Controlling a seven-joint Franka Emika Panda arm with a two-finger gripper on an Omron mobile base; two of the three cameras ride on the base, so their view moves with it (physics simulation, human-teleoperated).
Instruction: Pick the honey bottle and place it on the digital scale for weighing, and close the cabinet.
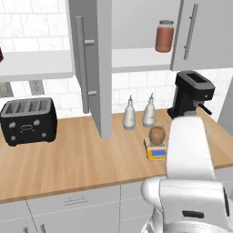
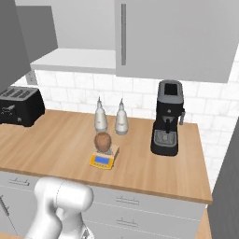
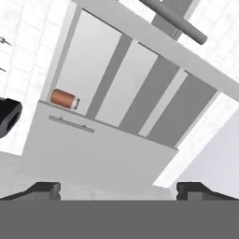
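The honey bottle (image 1: 157, 135) sits on the digital scale (image 1: 156, 150) (gripper (image 3: 119, 189) spread wide, empty, facing the cabinet (image 3: 112, 102)).

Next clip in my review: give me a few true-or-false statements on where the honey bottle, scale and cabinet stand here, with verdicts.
1. The small egg-shaped tan-brown honey bottle sits on the flat yellow-orange digital scale. True.
2. The large grey wall cabinet is fully shut. False: one door stands open.
3. The reddish-brown jar with a grey lid stands on the wooden counter. False: it is on the cabinet shelf.
4. Two whitish pointed-top bottles stand behind the scale. True.
5. The end effector grips the honey bottle. False: its fingers are spread, with nothing between them.
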